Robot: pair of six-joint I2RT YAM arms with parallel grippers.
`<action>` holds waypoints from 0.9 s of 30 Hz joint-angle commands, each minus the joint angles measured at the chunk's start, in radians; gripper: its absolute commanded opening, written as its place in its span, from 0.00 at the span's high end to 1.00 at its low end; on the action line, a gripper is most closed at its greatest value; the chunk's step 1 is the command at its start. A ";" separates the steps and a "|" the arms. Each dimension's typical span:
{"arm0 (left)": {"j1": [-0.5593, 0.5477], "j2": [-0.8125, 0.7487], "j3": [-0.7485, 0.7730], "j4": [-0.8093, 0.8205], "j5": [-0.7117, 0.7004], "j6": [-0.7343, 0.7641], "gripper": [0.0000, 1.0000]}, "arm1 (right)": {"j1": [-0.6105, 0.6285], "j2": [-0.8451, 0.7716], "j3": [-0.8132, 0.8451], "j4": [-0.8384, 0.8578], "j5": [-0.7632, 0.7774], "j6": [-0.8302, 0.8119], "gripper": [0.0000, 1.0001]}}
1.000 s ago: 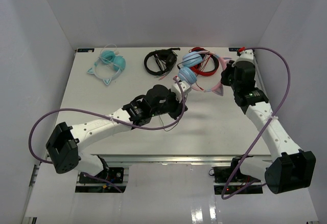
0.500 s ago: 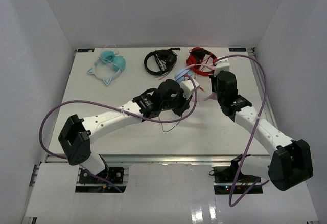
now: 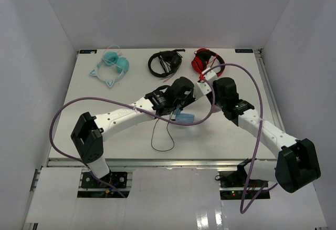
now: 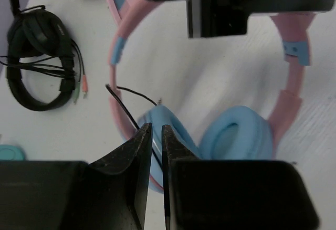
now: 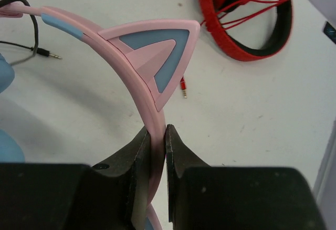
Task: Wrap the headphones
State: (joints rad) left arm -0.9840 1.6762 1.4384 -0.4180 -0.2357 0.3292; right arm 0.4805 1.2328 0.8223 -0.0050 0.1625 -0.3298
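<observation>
The headphones hang above the table's middle, and one light blue ear cup shows under the arms. My right gripper is shut on the pink headband just below a cat ear; in the top view it sits close beside the left wrist. My left gripper hovers over both ear cups with its jaws a narrow slit apart. The thin dark cable runs loosely through that slit. From the top, the cable trails in a loop toward the front edge, below the left gripper.
Red headphones lie at the back right, black headphones at the back middle and teal cat-ear headphones at the back left. Purple hoses loop around both arms. White walls close in the table on three sides.
Both arms have carried the headphones from the back right to the table's middle. The cable now trails forward in a long loop. The left jaws have parted slightly.
</observation>
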 commanded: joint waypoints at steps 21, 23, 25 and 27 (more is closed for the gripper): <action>-0.002 -0.574 -0.647 0.033 0.113 -0.546 0.37 | -0.146 0.090 0.125 -0.059 -0.099 0.188 0.92; -0.004 -0.521 -0.654 0.007 0.251 -0.523 0.36 | -0.154 0.084 0.121 -0.059 -0.119 0.186 0.92; -0.005 -0.433 -0.631 -0.031 0.321 -0.477 0.35 | -0.159 0.080 0.119 -0.062 -0.133 0.184 0.92; -0.012 -0.358 -0.608 -0.058 0.362 -0.415 0.32 | -0.165 0.075 0.117 -0.068 -0.149 0.184 0.92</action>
State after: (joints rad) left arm -0.9858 1.2152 0.8043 -0.3663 -0.0618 -0.1041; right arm 0.3204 1.3369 0.8883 -0.1240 0.0757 -0.1852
